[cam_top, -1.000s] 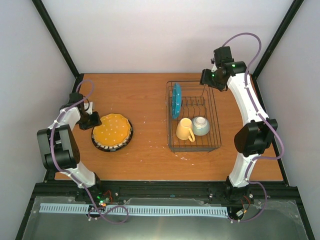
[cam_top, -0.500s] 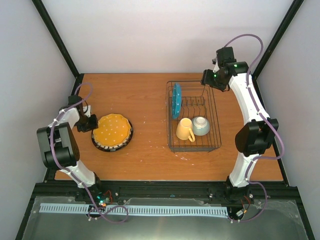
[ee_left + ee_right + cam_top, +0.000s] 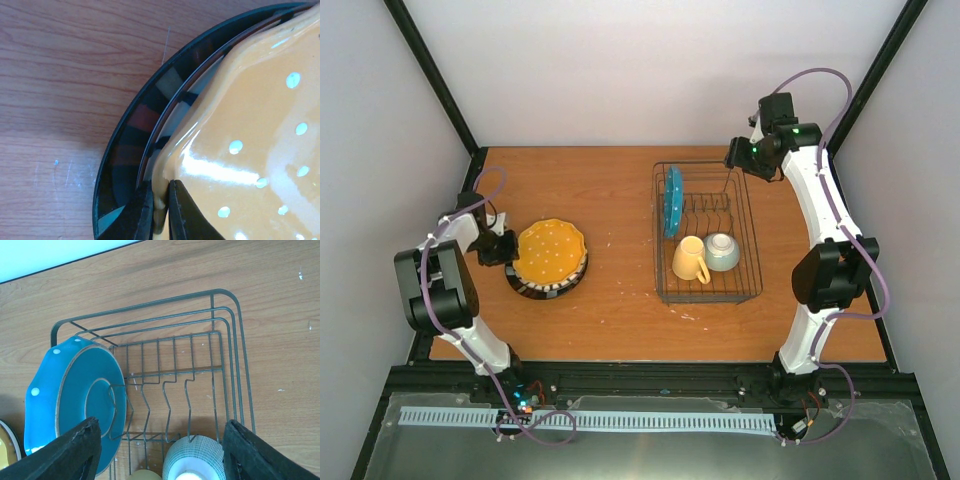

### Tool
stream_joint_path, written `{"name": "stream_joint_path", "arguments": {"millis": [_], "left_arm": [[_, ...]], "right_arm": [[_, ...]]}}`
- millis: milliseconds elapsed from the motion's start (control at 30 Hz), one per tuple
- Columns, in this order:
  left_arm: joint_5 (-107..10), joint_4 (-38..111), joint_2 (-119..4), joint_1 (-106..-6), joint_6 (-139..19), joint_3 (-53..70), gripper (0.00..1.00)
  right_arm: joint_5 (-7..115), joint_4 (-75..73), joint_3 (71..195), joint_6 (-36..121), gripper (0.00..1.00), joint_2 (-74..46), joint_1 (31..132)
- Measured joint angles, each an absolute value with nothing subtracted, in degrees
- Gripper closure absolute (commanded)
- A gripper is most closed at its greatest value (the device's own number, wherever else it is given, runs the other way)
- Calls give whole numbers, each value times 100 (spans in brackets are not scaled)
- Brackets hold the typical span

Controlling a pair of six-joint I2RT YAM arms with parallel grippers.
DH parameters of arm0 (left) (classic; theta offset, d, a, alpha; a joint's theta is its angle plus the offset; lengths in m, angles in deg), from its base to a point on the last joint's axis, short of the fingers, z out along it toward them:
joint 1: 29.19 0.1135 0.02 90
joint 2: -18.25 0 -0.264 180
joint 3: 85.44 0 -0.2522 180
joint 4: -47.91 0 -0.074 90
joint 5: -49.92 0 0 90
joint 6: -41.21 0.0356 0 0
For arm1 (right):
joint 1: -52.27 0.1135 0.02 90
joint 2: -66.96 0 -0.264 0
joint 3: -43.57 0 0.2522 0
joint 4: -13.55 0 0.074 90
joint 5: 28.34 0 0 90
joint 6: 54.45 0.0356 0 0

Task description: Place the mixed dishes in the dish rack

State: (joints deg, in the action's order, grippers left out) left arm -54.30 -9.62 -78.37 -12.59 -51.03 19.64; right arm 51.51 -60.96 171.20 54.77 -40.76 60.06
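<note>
Left gripper (image 3: 160, 194) pinches the left rim of the orange dotted plate (image 3: 250, 125), while right gripper (image 3: 161, 440) hangs wide above the dish rack (image 3: 226, 335).

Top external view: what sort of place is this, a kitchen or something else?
Probably a robot test enclosure, not a kitchen: plain white walls framed by black posts, two arms mounted at a wooden table, a wire dish rack on it.

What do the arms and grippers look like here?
Both alike: left arm and right arm have white links, bulky black joint housings and a looping purple cable each. The fingers are matte black. Small green lights glow by the right wrist.
</note>
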Motion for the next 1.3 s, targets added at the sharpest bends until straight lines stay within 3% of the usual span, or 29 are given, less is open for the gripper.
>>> {"name": "stream_joint_path", "arguments": {"millis": [467, 933, 1300], "left_arm": [[-5282, -1580, -7688, -1256, -5023, 945, 99], [-6377, -984, -7349, -1256, -5235, 1148, 99], [-7734, -385, -6825, -1298, -5871, 1102, 99]], "right_arm": [[4395, -5676, 17115, 5385, 39, -4111, 6011], [712, -4098, 17517, 4994, 30, -5053, 6959], [-223, -3996, 17557, 4990, 27, -5485, 7591]]}}
